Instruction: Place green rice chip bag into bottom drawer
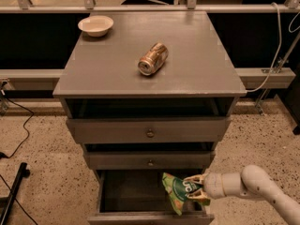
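The green rice chip bag (177, 191) hangs tilted over the right part of the open bottom drawer (140, 215), just above its dark inside. My gripper (198, 189) comes in from the right on a pale arm and is shut on the bag's right edge. The drawer is pulled out below the two shut grey drawer fronts (149, 132). The bag's lower tip reaches down near the drawer's front wall.
A gold-brown can (152, 59) lies on its side on the cabinet top (197, 74). A white bowl (95, 25) stands at the top's back left corner. A black leg and cables (14, 186) lie on the speckled floor at left.
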